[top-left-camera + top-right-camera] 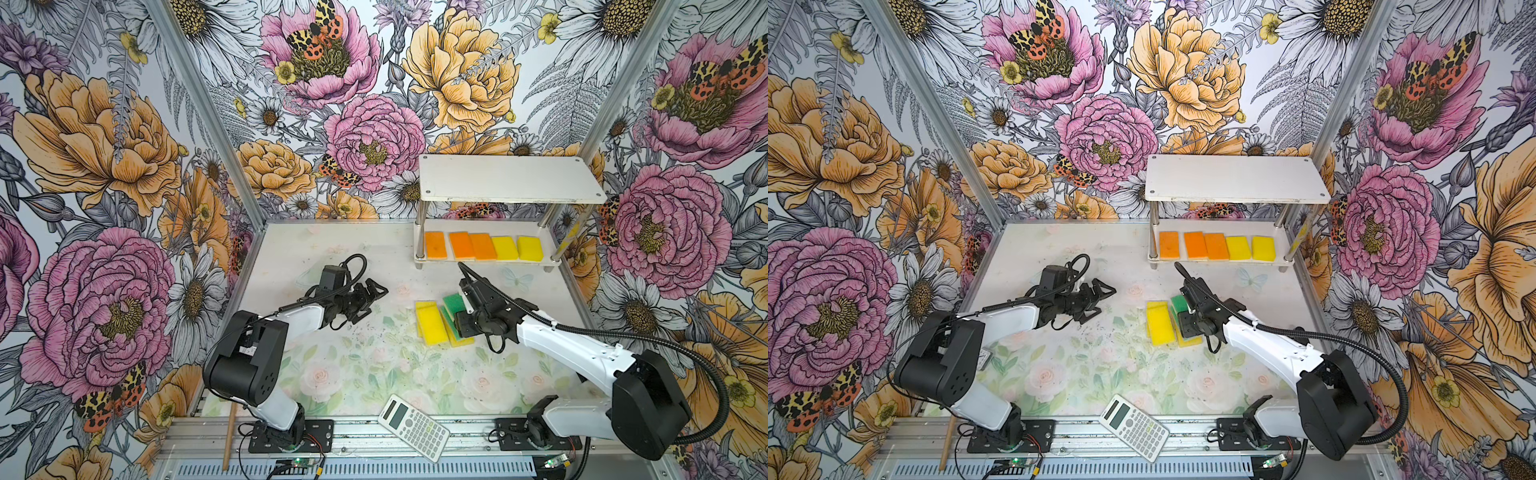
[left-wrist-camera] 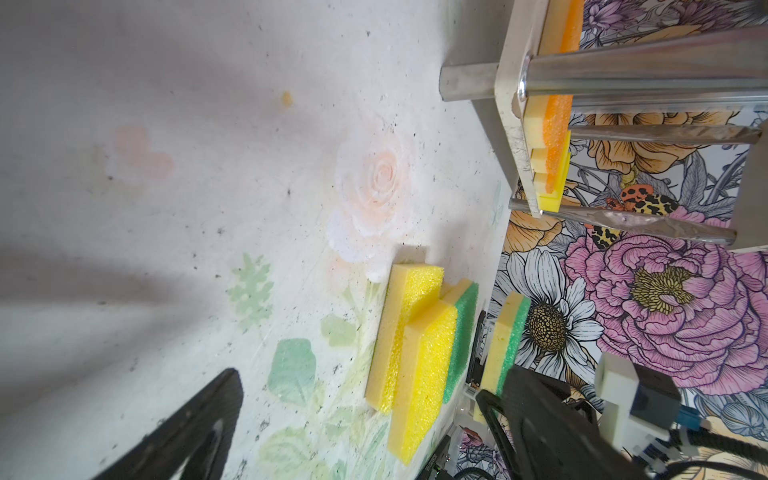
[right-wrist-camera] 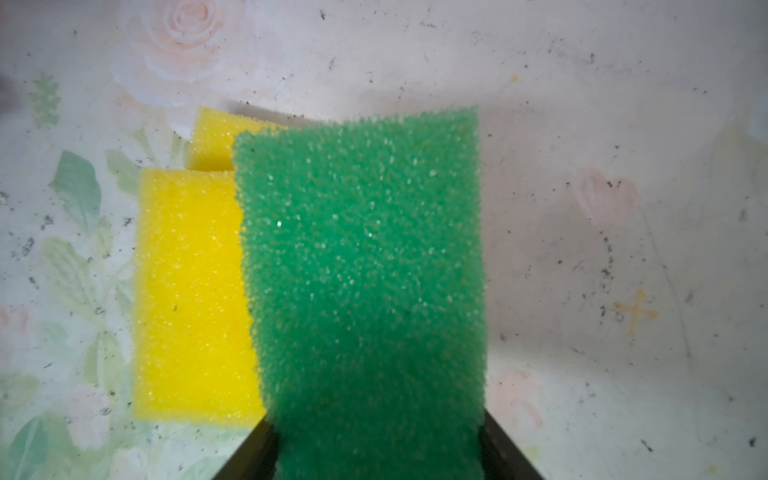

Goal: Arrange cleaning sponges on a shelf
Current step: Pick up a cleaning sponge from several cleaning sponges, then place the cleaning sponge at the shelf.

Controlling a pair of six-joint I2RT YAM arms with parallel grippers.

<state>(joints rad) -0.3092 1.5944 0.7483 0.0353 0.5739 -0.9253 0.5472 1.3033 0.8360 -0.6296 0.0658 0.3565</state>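
Note:
The shelf (image 1: pixel 511 178) stands at the back right, its top board bare. Three orange and two yellow cleaning sponges (image 1: pixel 483 246) lie in a row on its lower board. In the middle of the table is a pile of yellow sponges (image 1: pixel 432 324) with a green-topped one (image 2: pixel 459 345) beside them. My right gripper (image 3: pixel 376 419) is shut on another green-topped sponge (image 3: pixel 361 266), held just above the green-topped one on the table; the same sponge (image 2: pixel 509 345) stands apart from the pile in the left wrist view. My left gripper (image 1: pixel 374 297) hangs open and empty left of the pile.
A white calculator (image 1: pixel 413 428) lies at the table's front edge. A wooden stick (image 1: pixel 229 436) leans at the front left by the left arm's base. Flowered walls close in the table on three sides.

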